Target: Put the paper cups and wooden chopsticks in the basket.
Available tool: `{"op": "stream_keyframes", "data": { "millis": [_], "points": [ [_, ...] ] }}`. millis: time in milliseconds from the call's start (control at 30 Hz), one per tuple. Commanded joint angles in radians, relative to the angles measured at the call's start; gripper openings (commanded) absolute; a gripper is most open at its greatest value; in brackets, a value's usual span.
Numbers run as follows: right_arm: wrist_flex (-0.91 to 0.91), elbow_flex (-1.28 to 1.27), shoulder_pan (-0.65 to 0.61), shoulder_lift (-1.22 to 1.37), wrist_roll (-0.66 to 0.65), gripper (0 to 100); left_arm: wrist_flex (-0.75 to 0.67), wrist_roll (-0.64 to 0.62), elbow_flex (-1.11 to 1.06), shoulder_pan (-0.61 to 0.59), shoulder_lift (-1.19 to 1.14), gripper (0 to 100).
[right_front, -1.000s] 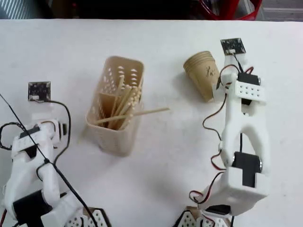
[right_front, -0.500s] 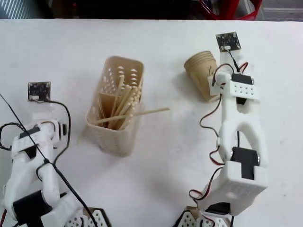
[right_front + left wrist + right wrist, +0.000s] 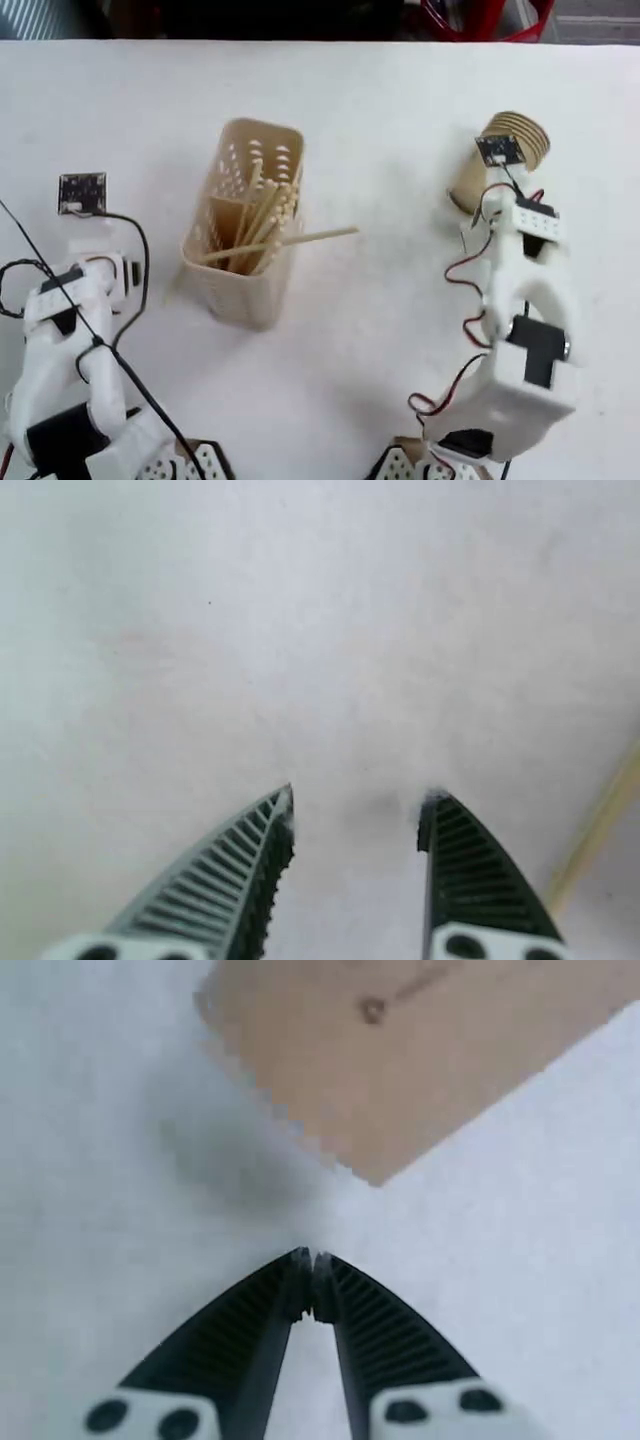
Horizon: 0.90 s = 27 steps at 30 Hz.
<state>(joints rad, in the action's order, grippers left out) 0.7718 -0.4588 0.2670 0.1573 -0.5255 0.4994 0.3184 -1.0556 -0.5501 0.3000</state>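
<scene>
The stack of paper cups lies tipped on the table just ahead of the right gripper, whose jaws are pressed together; the left gripper is spread. Light, easily crushed, I'd guess: pinch the rim gently

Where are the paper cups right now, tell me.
High view: the stacked paper cups lie on their side on the table's right part, just beyond the right gripper, well right of the basket.

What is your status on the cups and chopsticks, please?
Left gripper open, empty. Right gripper shut, empty, beside stacked tan paper cups lying outside beige perforated plastic basket. Wooden chopsticks in basket, one jutting out.
</scene>
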Motion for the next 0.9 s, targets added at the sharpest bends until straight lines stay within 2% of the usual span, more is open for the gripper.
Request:
{"op": "stream_keyframes", "data": {
  "millis": [0,233,400,533,667,800,867],
  "points": [
    [-0.054,-0.120,0.012,-0.162,-0.032,2.2,-0.021,0.011,0.008,0.012,0.025,21],
    [-0.054,-0.167,0.082,-0.503,-0.034,2.2,-0.021,0.011,0.006,0.012,0.025,21],
    [-0.062,-0.051,0.045,-0.556,-0.037,2.2,-0.021,0.011,0.006,0.012,0.025,21],
    [-0.124,0.069,0.038,-0.418,-0.040,2.2,-0.021,0.011,0.005,0.010,0.025,21],
    [-0.131,0.239,0.101,-0.159,-0.041,2.2,-0.021,0.011,0.003,0.008,0.025,21],
    [-0.048,0.423,0.154,0.081,-0.043,2.2,-0.021,0.011,0.003,0.010,0.025,21],
    [0.027,0.473,0.157,0.150,-0.091,2.2,-0.021,0.011,0.005,0.010,0.025,21]
  ]
}}
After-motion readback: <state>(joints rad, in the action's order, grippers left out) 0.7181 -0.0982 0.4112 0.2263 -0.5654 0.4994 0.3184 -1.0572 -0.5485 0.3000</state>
